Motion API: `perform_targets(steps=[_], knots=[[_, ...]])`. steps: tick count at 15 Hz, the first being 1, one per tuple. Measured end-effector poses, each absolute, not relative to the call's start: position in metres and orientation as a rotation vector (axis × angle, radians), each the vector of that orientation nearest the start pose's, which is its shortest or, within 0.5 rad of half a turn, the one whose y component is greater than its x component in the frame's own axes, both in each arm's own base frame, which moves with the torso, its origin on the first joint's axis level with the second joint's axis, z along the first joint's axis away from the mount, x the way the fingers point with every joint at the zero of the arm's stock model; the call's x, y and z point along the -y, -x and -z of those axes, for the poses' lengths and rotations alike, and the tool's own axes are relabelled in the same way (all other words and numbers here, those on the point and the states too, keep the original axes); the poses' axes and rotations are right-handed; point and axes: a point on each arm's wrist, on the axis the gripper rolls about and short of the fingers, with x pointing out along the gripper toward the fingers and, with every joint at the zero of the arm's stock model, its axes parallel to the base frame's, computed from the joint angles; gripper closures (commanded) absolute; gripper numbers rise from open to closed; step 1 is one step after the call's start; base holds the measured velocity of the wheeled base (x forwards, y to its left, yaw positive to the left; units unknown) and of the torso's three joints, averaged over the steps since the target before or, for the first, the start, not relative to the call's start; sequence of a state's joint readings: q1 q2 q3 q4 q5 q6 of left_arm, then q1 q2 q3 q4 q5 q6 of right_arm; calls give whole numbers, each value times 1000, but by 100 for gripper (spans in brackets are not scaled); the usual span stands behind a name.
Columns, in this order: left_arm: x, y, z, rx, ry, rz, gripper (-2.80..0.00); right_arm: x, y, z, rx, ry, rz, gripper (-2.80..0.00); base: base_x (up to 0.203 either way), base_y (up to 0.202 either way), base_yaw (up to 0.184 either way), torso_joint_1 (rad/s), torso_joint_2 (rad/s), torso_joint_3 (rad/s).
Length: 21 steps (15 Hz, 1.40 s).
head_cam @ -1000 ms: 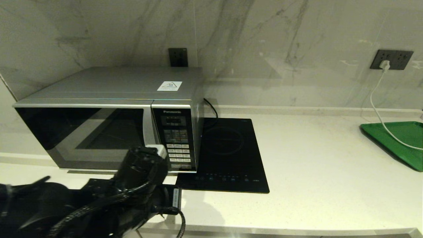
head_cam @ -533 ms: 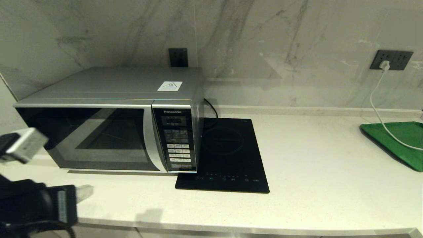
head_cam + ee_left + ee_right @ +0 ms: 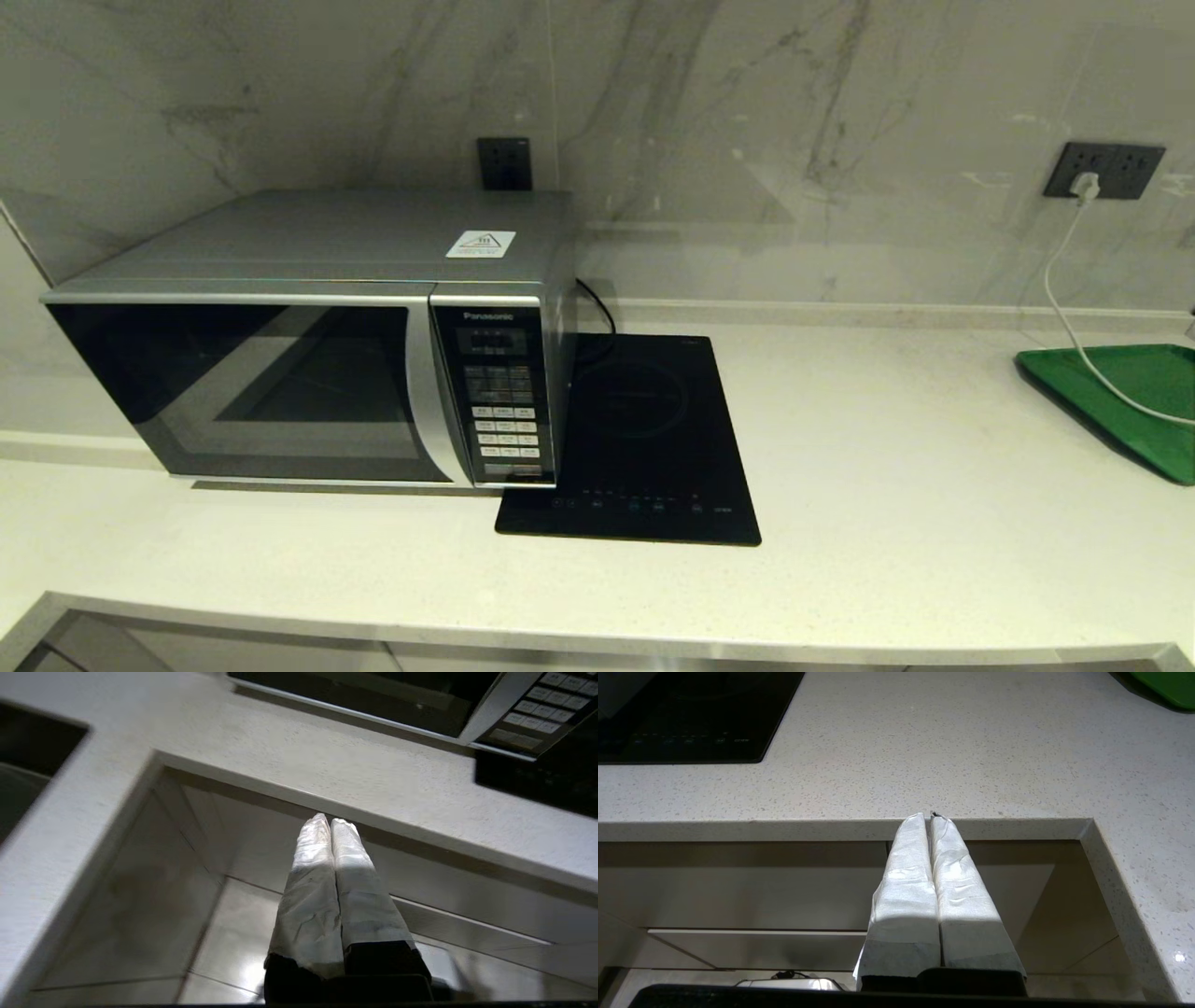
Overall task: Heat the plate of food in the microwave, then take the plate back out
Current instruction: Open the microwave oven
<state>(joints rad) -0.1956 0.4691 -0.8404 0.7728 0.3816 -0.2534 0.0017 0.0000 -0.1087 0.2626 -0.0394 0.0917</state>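
Oddly, both the left gripper and right gripper hang pinched closed and empty below the counter, so the shut microwave risks running without any plate visible.

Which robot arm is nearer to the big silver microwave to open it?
Left. The left gripper hangs below the counter edge with the silver-grey microwave just ahead; the right gripper faces bare white counter.

The microwave carries the brand name "Panasonic" in pale letters at the top of its black keypad panel, above the rows of keys, whose markings are too small to read. A white sticker with a triangle sign lies on the microwave's top near its right edge; its print cannot be read.
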Motion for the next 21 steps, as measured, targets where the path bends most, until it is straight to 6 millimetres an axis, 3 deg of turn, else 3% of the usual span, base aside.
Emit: perform_targets(steps=[4,7,9,14,16,21], knots=[[-4,80,-215,-258,-39,-202,0,1,33,-78,-152,-89,45,0,0,0,0,0,0,0],[-2,93,-179,-213,-101,-131,0,1,33,-78,-152,-90,45,0,0,0,0,0,0,0],[-1,85,-151,-205,-133,-74,0,1,33,-78,-152,-89,45,0,0,0,0,0,0,0],[0,33,-85,-115,-132,11,0,1,33,-78,-152,-89,45,0,0,0,0,0,0,0],[1,26,-84,15,-119,31,0,1,33,-78,-152,-89,45,0,0,0,0,0,0,0],[1,26,-81,-5,-104,42,0,1,33,-78,-152,-90,45,0,0,0,0,0,0,0]])
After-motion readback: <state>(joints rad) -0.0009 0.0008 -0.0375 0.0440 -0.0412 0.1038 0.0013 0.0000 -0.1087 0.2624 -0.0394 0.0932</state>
